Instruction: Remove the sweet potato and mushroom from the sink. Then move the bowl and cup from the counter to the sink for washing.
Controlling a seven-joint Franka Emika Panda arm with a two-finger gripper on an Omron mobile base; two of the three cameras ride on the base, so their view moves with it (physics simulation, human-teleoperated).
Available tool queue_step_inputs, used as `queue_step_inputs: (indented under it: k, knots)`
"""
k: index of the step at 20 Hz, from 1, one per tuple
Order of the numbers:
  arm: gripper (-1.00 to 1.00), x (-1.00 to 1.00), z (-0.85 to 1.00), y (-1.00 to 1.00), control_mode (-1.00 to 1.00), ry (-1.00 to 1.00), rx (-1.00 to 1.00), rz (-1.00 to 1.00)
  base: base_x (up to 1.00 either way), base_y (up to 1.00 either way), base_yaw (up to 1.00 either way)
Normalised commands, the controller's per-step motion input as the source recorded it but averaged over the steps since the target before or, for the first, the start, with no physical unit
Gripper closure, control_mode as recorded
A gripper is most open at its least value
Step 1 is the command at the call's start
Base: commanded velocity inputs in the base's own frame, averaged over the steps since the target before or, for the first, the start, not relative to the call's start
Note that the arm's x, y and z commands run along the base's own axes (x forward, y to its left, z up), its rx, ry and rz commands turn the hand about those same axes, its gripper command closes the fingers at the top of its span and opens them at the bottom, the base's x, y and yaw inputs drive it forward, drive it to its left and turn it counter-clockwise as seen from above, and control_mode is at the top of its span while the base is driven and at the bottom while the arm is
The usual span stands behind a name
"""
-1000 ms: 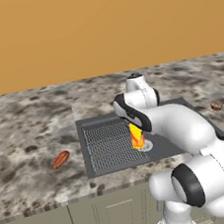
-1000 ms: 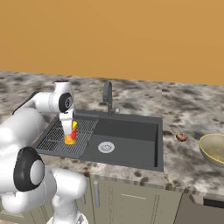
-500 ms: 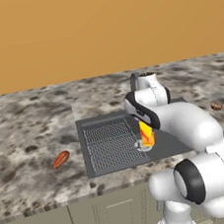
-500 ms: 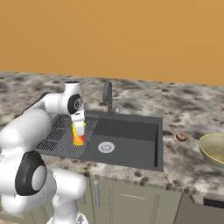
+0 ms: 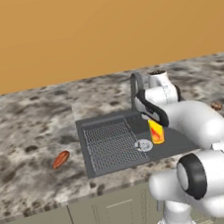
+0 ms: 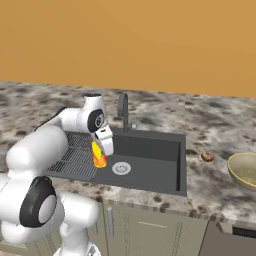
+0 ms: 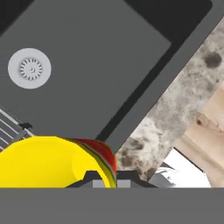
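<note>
**Inspector:** State the end effector's condition.

**Assessor:** The end effector [image 6: 101, 152] is pinching the yellow cup [image 6: 98, 154] at its rim; the hand view shows the fingertips [image 7: 94, 180] pressed against the cup wall with the red-orange mark beside them. The cup hangs upright, its long axis vertical, directly under the end effector.

**Inspector:** Where is it relative to the sink?

**Assessor:** The sink [image 6: 170, 150] lies directly beneath. The cup is over the line where the ribbed drainer grid [image 5: 110, 144] meets the flat basin floor, with the round drain [image 6: 121, 168] just beside it toward the open basin. Whether the base touches the floor I cannot tell.

**Inspector:** The relation governing the next move?

**Assessor:** In my judgement it is further right, over the open basin, before lowering. The cup is already inside the basin's outline, but more carrying to the right appears to remain before the lowering and release. A risk: setting down across the grid's edge could tip it.

**Inspector:** Other task items?

**Assessor:** The sweet potato [image 5: 60, 159] lies on the bench [image 5: 28, 139], well off to the grid side of the end effector. The mushroom [image 6: 207, 156] is on the bench beyond the basin's opposite edge, and the tan-gold bowl [image 6: 244, 170] is farther out that way, not yet in the sink.
</note>
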Motion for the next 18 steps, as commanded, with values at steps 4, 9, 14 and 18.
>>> queue_step_inputs:
  k: [4, 9, 14, 18]
  knots:
    - [1.0, 0.0, 0.0, -0.41, -1.0, -0.06, 0.0, 0.17, 0.0, 0.0, 0.0]
    - [1.0, 0.0, -0.02, -0.38, -1.0, -0.11, 0.0, 0.13, 0.0, 0.0, 0.0]
    - [1.0, 0.03, -0.07, -0.38, -1.0, -0.06, 0.03, 0.05, 0.0, 0.0, 0.0]
    - [1.0, 0.12, -0.1, -0.33, -1.0, 0.0, 0.04, 0.04, 0.0, 0.0, 0.0]
